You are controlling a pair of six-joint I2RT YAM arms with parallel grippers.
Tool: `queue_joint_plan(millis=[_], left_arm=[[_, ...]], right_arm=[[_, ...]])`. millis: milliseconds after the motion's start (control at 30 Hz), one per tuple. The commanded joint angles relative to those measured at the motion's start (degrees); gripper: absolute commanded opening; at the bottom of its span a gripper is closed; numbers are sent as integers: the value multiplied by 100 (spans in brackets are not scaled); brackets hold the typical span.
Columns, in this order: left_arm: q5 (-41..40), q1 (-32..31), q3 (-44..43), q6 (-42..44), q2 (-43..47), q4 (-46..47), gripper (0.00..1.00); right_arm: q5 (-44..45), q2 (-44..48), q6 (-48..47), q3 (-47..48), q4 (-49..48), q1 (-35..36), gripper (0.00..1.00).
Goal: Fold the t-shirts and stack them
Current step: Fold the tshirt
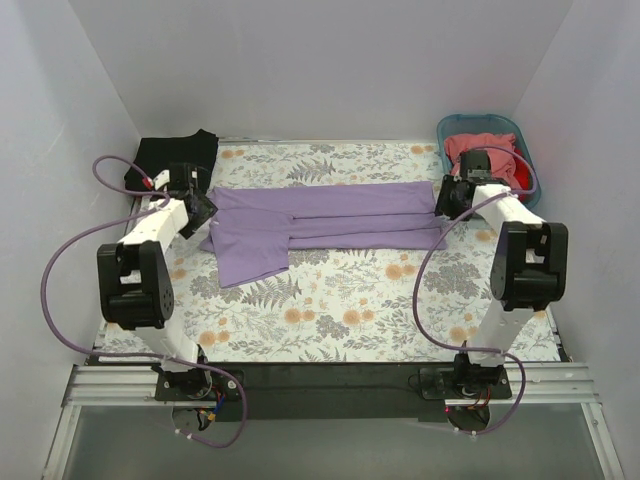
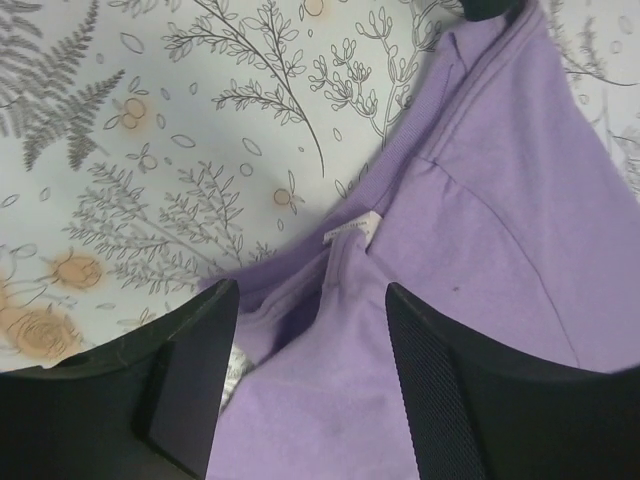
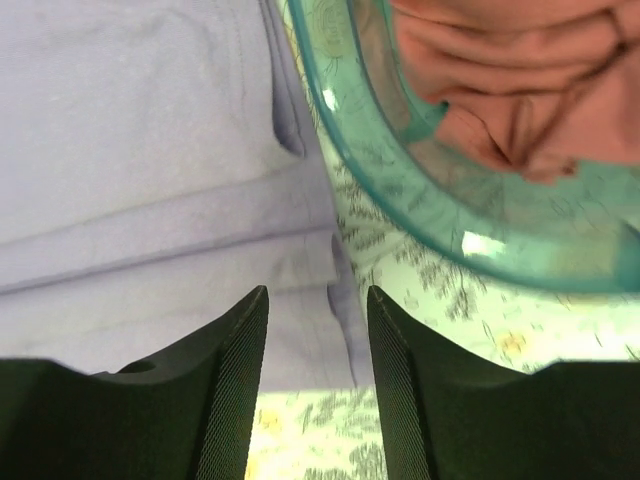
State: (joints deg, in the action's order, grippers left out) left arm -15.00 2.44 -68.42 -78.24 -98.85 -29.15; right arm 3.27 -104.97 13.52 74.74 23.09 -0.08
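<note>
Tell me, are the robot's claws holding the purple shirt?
Not yet. The left claw is open over the collar of the purple shirt, the right claw open over its other end.

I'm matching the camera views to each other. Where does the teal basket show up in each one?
Top external: the teal basket is in the upper right of the picture.
Left wrist: not in it.
Right wrist: its rim curves across the upper right, with pink cloth inside.
Shared landmark: the lavender shirt, seen in all three views.
</note>
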Motion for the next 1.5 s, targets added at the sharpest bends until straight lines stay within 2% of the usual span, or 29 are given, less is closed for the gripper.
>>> queue_joint_plan(millis=[0, 67, 167, 233, 267, 367, 533, 667, 967, 1267, 1400, 1467], left_arm=[[-301, -15, 232, -86, 919, -135, 61], [-232, -15, 399, -130, 1287, -232, 62], [163, -76, 829, -130, 1857, -276, 62], [515, -164, 1207, -139, 2132, -346, 62], [542, -608, 1313, -183, 2342, -416, 62], [551, -1190, 1691, -245, 2493, -758, 62], [306, -1869, 2201, -359, 2572, -979, 62], [43, -2378, 2263, -429, 2318, -979, 62], [-767, -2582, 1973, -333, 1694, -821, 55], [-706, -2582, 1832, -280, 1114, -540, 49], [-688, -2573, 1903, -324, 955, -504, 43], [-697, -2582, 1912, -306, 885, -469, 34]], right_arm=[[-114, 784, 124, -440, -68, -1, 51], [-282, 1082, 160, -688, -129, -1, 51], [-1090, 1608, 353, -1425, -471, -1, 51], [-1346, 1856, 380, -1838, -692, 322, 52], [-1338, 1996, 371, -1918, -692, 437, 52], [-1320, 2129, 371, -2174, -604, 824, 52], [-1057, 2209, 345, -2376, -376, 1343, 55], [-1047, 2191, 344, -2490, -349, 1563, 56], [-1127, 2086, 301, -2534, -358, 1757, 56], [-1153, 2094, 283, -2605, -393, 1774, 56], [-1153, 2051, 248, -2640, -402, 1774, 55], [-1179, 2016, 248, -2649, -419, 1774, 56]])
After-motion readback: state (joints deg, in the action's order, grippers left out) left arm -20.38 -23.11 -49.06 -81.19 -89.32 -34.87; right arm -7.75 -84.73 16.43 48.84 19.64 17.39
